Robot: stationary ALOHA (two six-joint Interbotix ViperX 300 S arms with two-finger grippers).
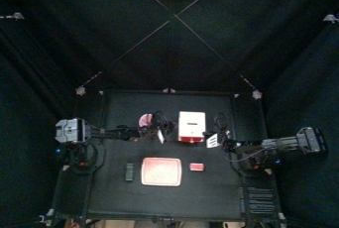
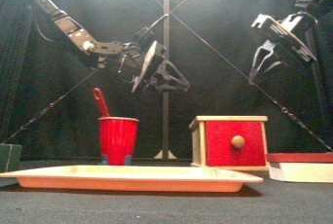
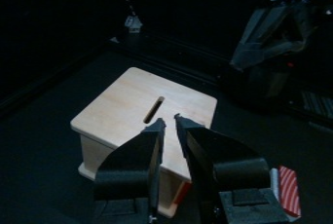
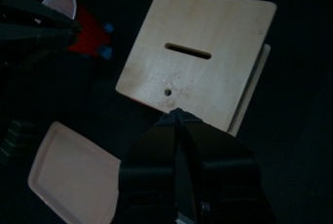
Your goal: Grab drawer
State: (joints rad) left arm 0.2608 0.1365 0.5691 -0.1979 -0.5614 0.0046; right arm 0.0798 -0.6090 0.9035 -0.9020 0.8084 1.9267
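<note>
The drawer [image 1: 193,122] is a small pale boxy unit with a red front and a knob, standing near the table's middle [image 2: 232,142]. Its top has a slot and a small hole [image 3: 143,106] [image 4: 196,53]. My left gripper [image 1: 159,130] hangs in the air to the drawer's left [image 2: 154,72], its jaws a little apart and empty [image 3: 169,123]. My right gripper [image 1: 220,139] hangs above and to the drawer's right [image 2: 270,57], shut and empty [image 4: 182,121]. Neither touches the drawer.
A flat pink-red tray [image 1: 162,171] lies in front of the drawer [image 2: 130,177]. A red cup [image 2: 119,138] with a red stick in it stands to the left. A flat red and white block [image 2: 302,168] lies front right.
</note>
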